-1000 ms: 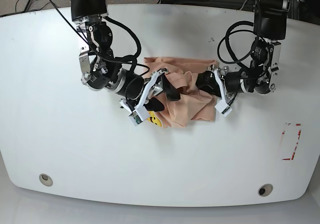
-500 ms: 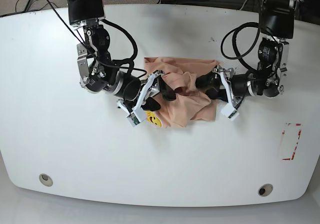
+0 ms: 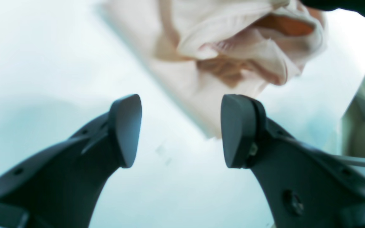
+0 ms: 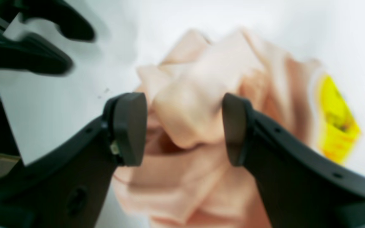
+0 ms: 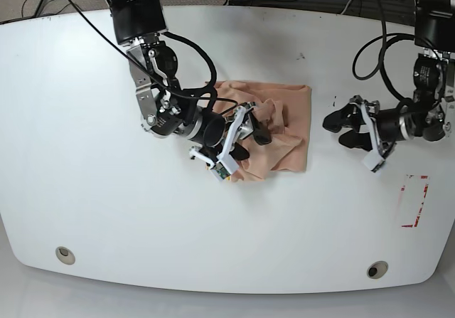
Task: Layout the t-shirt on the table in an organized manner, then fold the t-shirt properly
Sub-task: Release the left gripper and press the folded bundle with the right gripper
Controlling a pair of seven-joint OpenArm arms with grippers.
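From my station I saw the t-shirt [image 5: 281, 129] lying bunched in a crumpled heap near the middle of the table [image 5: 85, 190], its folds piled over one another. My right gripper [image 5: 249, 139] sat over the shirt's near edge, its jaws spread; in the right wrist view a raised fold of cloth stood between the two pads [image 4: 130, 128], though I could not tell whether they touched it. The yellow print [image 4: 336, 126] showed just beside that fold. My left gripper [image 5: 340, 129] hung clear of the shirt off to one side, jaws spread with nothing between them, bare table under it. A red tape mark [image 5: 414, 200] lay well apart, near the table's edge.
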